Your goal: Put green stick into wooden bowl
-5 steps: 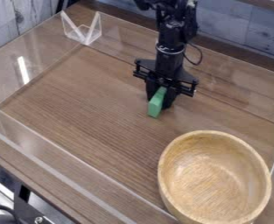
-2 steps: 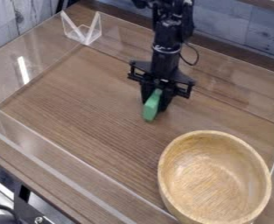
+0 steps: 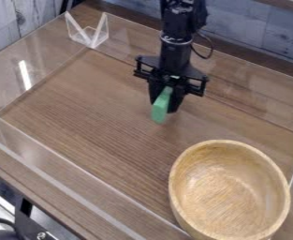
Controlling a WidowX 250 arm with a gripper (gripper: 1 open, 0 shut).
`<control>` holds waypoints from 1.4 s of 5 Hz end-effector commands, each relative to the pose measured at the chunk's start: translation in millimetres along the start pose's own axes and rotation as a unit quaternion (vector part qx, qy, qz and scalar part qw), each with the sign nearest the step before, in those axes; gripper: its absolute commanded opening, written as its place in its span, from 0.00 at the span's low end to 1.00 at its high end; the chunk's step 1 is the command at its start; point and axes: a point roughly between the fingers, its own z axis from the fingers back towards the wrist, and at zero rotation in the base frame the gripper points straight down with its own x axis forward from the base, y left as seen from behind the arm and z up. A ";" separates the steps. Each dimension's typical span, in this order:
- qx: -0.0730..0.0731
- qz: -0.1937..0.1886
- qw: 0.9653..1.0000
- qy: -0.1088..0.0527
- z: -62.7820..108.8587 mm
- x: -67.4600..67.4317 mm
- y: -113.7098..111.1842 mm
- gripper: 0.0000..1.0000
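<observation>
Robot fingers (image 3: pixel 161 97) are pinched part way shut on the green stick (image 3: pixel 161 105), which pokes out below them, tipped a bit. So the grabbing part looks done. The big wooden bowl (image 3: pixel 228 191) sits nearer to us than the hand, down and off to one side, well apart from the stick. The hand's job now is to carry the stick over to the bowl, then let go so it drops inside. That part is not done yet.

Green stick (image 3: pixel 163 106), matte, tilting slightly, seemingly hanging above table; tan wooden bowl (image 3: pixel 230 197), round, thick-rimmed, sitting upright, well apart.
</observation>
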 end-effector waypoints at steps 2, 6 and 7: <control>-0.015 -0.031 0.999 -0.015 23.3 -27.7 -21.3 0.00; -0.030 -0.082 0.996 0.002 19.8 -73.1 -76.4 0.00; -0.031 -0.086 0.996 0.005 17.2 -79.0 -83.5 0.00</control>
